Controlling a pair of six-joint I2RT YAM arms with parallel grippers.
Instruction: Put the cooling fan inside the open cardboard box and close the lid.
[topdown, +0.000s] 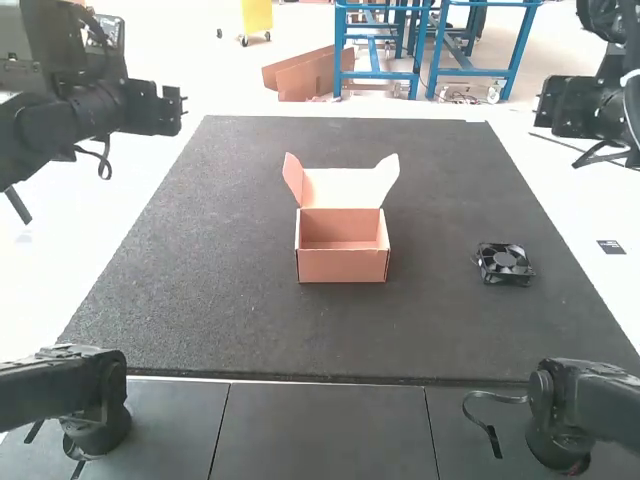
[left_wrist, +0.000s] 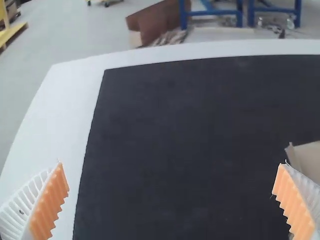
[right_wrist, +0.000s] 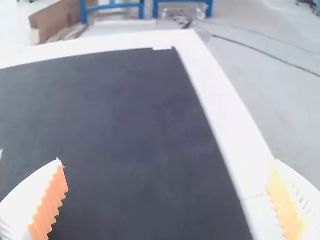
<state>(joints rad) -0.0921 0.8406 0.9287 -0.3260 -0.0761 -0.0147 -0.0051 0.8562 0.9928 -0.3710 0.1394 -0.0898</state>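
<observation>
Black mat (topdown: 180, 260) on the table, and the pickup isn't begun. Left gripper (left_wrist: 169, 172) spread wide, holding nothing. Cardboard box (topdown: 341, 245) mid-mat, lid up. Cooling fan (topdown: 504, 264) lies well right of it. Right gripper (right_wrist: 165, 167) gapes empty, and looks best placed to descend on that fan.

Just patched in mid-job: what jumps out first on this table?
A small brown cardboard box sits in the middle of the dark square mat, its lid standing open at the back. A black square cooling fan lies flat on the mat on the right arm's side of the box, apart from it. The left gripper and right gripper are both open, holding nothing.
</observation>
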